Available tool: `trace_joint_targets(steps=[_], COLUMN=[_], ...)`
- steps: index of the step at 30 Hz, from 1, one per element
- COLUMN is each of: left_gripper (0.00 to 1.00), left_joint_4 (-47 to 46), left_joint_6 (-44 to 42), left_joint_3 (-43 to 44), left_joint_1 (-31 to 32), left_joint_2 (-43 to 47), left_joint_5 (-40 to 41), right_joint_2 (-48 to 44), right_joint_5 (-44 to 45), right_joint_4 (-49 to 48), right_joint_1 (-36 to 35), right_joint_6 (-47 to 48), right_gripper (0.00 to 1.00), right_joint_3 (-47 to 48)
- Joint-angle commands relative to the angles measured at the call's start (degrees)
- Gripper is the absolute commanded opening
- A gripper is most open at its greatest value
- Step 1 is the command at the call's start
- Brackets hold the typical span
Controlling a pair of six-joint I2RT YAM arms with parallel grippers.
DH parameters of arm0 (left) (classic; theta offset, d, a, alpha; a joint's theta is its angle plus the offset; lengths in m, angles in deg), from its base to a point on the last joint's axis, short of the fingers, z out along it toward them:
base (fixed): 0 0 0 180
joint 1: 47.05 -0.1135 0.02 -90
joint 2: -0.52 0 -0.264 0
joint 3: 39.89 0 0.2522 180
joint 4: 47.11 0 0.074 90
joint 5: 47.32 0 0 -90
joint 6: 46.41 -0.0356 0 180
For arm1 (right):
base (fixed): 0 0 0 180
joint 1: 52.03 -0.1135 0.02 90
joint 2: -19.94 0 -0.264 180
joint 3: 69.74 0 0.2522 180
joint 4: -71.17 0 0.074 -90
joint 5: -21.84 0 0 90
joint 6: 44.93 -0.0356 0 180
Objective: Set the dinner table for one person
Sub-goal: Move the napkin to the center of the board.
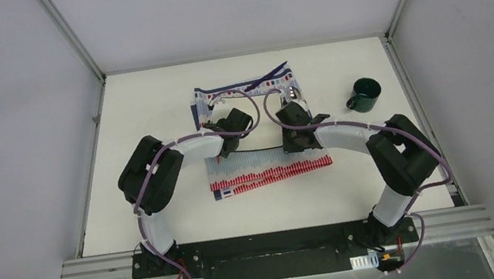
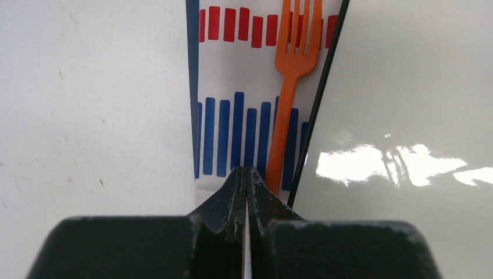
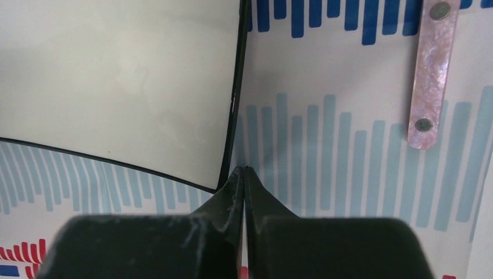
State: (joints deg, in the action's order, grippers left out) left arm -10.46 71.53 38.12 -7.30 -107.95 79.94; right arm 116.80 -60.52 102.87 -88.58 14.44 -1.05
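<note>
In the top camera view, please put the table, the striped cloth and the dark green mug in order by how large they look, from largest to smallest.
1. table: by far the largest.
2. striped cloth: partly covered, yet clearly second.
3. dark green mug: the smallest.

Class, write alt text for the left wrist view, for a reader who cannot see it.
An orange fork lies on a cloth with red and blue bars, beside a black-rimmed white plate. The shut left pincer points in from the bottom edge; the white dinner table shows on the left.
</note>
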Motion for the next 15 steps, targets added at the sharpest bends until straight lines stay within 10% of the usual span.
trace_joint_targets(steps=[1,15], left_gripper=[0.00,0.00], left_joint_4=[10.94,14.93], left_joint_6=[4.48,8.18], left_joint_3=[-5.24,-7.29], left_joint_1=[4.04,9.22], left_joint_2=[-4.08,3.76], left_joint_5=[-10.31,-9.85], right_joint_2=[-0.41,-3.34], right_joint_5=[-5.87,-4.51], right_joint_4=[3.96,6.28], right_joint_1=[-6.90,-18.24], right_joint_6=[-3.91,-9.54], right_gripper=[0.00,0.00], right_joint_3=[-2.99,-4.98])
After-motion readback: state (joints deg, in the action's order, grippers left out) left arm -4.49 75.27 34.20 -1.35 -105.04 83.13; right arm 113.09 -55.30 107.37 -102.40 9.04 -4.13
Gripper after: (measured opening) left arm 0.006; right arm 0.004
